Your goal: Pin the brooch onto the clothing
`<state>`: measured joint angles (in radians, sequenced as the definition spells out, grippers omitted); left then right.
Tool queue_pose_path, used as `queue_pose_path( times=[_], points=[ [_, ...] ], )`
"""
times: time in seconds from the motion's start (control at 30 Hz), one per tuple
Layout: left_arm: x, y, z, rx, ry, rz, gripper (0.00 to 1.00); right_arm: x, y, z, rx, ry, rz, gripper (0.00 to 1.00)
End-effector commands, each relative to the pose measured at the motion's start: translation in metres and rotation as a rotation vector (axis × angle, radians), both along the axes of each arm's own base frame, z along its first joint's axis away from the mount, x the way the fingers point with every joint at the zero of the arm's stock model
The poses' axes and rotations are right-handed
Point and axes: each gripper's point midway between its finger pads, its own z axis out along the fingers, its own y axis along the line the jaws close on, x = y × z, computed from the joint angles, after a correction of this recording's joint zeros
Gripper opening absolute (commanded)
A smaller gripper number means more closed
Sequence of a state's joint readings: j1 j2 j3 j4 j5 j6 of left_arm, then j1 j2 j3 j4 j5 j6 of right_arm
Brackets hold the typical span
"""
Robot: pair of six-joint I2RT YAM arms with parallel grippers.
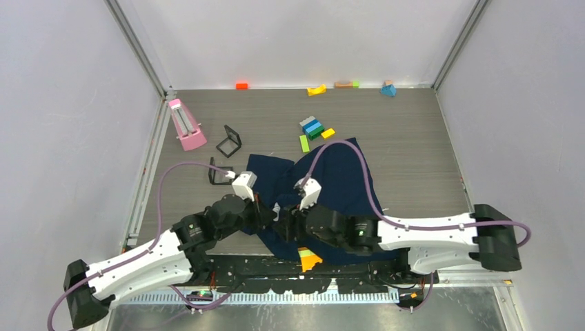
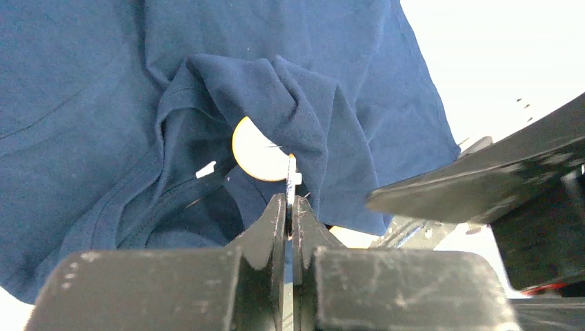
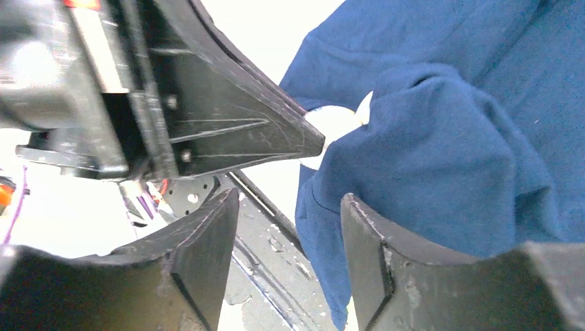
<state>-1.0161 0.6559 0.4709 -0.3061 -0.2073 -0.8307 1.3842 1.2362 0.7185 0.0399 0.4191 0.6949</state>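
Observation:
The navy T-shirt lies at the table's near middle, with its near part bunched up. In the left wrist view the shirt is folded around a pale round disc with a gold rim, the brooch, at the collar. My left gripper is shut on a thin edge-on part of the brooch beside the disc. My right gripper is open, and its right finger is against a raised fold of the shirt. The brooch shows pale at the left finger's tip. Both grippers meet over the shirt's near edge.
A yellow-orange block sits at the near edge under the right arm. A pink object and two black frames stand at the left. Coloured blocks lie behind the shirt, and more lie along the back wall.

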Motion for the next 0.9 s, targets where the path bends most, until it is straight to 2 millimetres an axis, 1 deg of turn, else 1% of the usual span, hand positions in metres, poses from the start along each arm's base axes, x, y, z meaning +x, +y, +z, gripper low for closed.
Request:
queue_pose_path(
  times=[0.0,0.07,0.13,0.17,0.2,0.23,0.27,0.3,0.33,0.4,0.5,0.53,0.57,0.6,0.63,0.73,0.83,0.87],
  points=[
    [0.002,-0.015,0.029,-0.096,-0.016,-0.086,0.0,0.012,-0.019,0.032,0.041,-0.081,0.012,0.64],
    [0.0,-0.017,0.032,-0.113,-0.008,-0.134,0.0,0.016,-0.029,0.04,0.058,-0.094,0.02,0.68],
    [-0.001,-0.018,0.035,-0.131,-0.001,-0.166,0.0,0.022,-0.041,0.053,0.101,-0.103,0.029,0.7],
    [-0.002,-0.019,0.037,-0.142,0.0,-0.19,0.0,0.031,-0.049,0.049,0.103,-0.099,0.008,0.71],
    [-0.004,-0.021,0.04,-0.154,-0.001,-0.213,0.0,0.029,-0.051,0.057,0.137,-0.095,0.036,0.72],
    [-0.005,-0.022,0.042,-0.167,-0.001,-0.233,0.0,0.036,-0.059,0.053,0.141,-0.09,0.019,0.72],
    [-0.008,-0.023,0.045,-0.182,0.002,-0.263,0.0,0.032,-0.06,0.062,0.182,-0.088,0.053,0.72],
    [-0.009,-0.024,0.047,-0.191,0.003,-0.278,0.0,0.034,-0.065,0.058,0.189,-0.077,0.062,0.73],
    [-0.009,-0.023,0.048,-0.195,0.004,-0.286,0.0,0.034,-0.068,0.065,0.22,-0.088,0.065,0.73],
    [-0.007,-0.022,0.051,-0.2,0.002,-0.293,0.0,0.033,-0.072,0.063,0.235,-0.086,0.073,0.74],
    [-0.004,-0.023,0.056,-0.223,-0.002,-0.294,0.0,0.028,-0.07,0.062,0.255,-0.074,0.103,0.73],
    [-0.003,-0.024,0.058,-0.234,-0.007,-0.292,0.0,0.025,-0.068,0.057,0.255,-0.056,0.116,0.73],
    [-0.002,-0.024,0.06,-0.245,-0.009,-0.289,0.0,0.021,-0.064,0.06,0.277,-0.052,0.143,0.72],
    [0.0,-0.024,0.061,-0.254,-0.008,-0.284,0.0,0.02,-0.061,0.053,0.278,-0.03,0.152,0.72],
    [0.0,-0.025,0.062,-0.263,-0.008,-0.282,0.0,0.016,-0.054,0.054,0.302,-0.018,0.179,0.71],
    [0.003,-0.025,0.064,-0.284,-0.005,-0.273,0.0,0.006,-0.042,0.05,0.328,0.012,0.24,0.69],
    [0.003,-0.025,0.064,-0.291,0.001,-0.271,0.0,0.001,-0.03,0.045,0.33,0.016,0.267,0.68],
    [0.003,-0.025,0.065,-0.292,0.002,-0.272,0.0,0.0,-0.027,0.046,0.338,0.011,0.275,0.67]
  ],
)
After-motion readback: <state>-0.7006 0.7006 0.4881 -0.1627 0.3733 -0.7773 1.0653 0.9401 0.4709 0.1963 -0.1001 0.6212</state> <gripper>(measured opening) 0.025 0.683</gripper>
